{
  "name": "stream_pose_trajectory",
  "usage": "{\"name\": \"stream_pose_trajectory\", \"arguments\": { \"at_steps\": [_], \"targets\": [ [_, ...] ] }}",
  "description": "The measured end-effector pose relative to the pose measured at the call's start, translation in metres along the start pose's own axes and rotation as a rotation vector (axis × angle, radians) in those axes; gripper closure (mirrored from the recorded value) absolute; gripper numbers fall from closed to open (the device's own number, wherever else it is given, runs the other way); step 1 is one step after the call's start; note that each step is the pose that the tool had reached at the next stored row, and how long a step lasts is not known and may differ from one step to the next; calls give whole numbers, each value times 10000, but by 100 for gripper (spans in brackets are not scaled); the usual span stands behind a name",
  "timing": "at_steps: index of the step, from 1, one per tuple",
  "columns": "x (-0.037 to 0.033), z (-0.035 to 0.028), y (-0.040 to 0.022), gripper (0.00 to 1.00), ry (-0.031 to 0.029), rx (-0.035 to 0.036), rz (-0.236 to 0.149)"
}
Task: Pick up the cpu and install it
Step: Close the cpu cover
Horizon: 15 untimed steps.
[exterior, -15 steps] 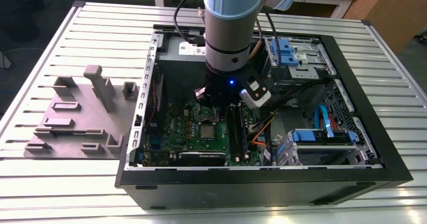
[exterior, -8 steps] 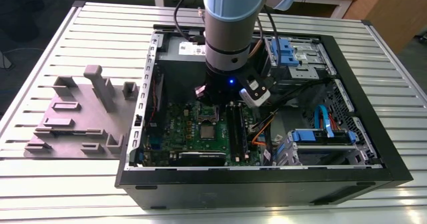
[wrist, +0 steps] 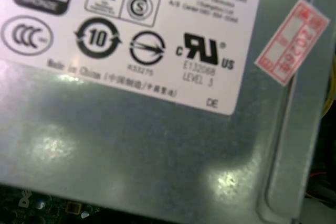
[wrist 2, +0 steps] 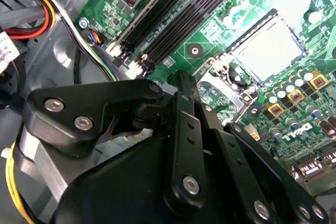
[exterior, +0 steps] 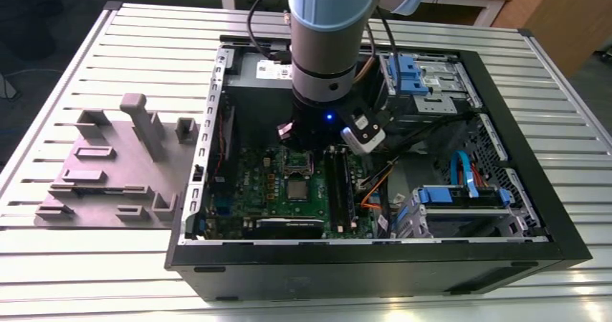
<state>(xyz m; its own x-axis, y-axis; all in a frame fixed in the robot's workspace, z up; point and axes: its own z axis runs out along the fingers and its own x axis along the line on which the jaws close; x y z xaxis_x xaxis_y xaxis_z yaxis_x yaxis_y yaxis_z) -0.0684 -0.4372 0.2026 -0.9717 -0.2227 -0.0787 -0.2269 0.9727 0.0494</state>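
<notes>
Cpu (wrist 2: 268, 51): pale square with a faint green cast, lying flat inside the dark socket on the green board (wrist 2: 212, 24), apart from the gripper (wrist 2: 184, 83).

Nearest in the second wrist view, the gripper's black links and bolt heads, blocking the near part of the board; clenched shut on nothing. Just past it, the socket's metal frame (wrist 2: 224, 85) swung up, standing between gripper and cpu. Off to one side, long black memory sticks (wrist 2: 173, 14) in a row. Past those, a bundle of yellow, orange and red wires (wrist 2: 39, 9) against grey sheet metal.

First wrist view pressed close to a grey metal box (wrist: 131, 150) instead: white label (wrist: 157, 30) crowded with safety marks and small print (a strip of green board just showing at one edge), plus a red-and-white sticker (wrist: 293, 43) set at a slant.

Exterior view, near to far:
- Black case (exterior: 383, 268) lying open on a slatted table (exterior: 96, 272).
- Blue drive brackets (exterior: 459, 195) toward the exterior view's right.
- Cpu small in the middle of the board.
- Arm (exterior: 330, 42) upright just behind it, hiding the board's far part.
- Grey parts stand (exterior: 115, 171) outside the case on the exterior view's left.
</notes>
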Motion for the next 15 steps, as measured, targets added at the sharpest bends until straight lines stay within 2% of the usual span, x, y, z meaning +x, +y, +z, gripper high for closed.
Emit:
{"name": "stream_pose_trajectory", "arguments": {
  "at_steps": [8,11,15],
  "targets": [
    [-7,2,-2,90,31,-52,-646],
    [-33,4,-8,90,32,-55,-675],
    [-57,6,-14,90,26,-43,-530]
  ]
}}
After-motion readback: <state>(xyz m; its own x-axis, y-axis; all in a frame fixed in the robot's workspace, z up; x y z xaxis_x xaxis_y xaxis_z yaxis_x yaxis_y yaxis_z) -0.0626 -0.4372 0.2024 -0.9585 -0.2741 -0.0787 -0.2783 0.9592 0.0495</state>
